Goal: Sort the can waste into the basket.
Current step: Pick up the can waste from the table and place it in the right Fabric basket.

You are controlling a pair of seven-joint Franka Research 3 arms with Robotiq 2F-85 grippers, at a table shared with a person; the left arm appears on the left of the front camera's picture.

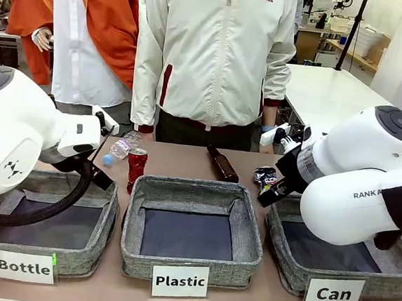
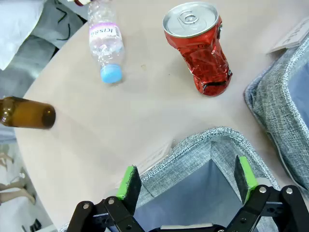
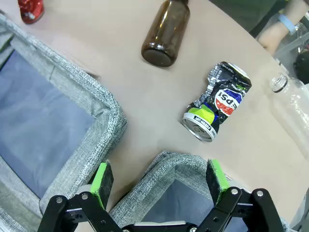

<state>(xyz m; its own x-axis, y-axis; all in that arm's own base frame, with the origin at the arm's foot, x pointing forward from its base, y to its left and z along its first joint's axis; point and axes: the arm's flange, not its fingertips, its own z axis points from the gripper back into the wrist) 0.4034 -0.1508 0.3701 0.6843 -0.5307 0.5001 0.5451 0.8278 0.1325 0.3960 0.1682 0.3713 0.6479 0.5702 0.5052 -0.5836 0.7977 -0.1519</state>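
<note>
Right wrist view: right claw (image 3: pixel 159 180) gapes empty above the rim of the basket (image 3: pixel 166 162) at bottom centre. It likely faces the crushed dark can (image 3: pixel 217 101), centre right, ready to fetch it.

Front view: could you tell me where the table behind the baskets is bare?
Bare tabletop lies between the red can and the brown bottle, behind the Plastic basket. Crowded: plastic bottle beside the red can; crushed Pepsi can behind the Can basket.

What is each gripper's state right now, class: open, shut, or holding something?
Left gripper: open, holding nothing.
Right gripper: open, holding nothing; the crushed dark can lies on the table beyond it.
</note>
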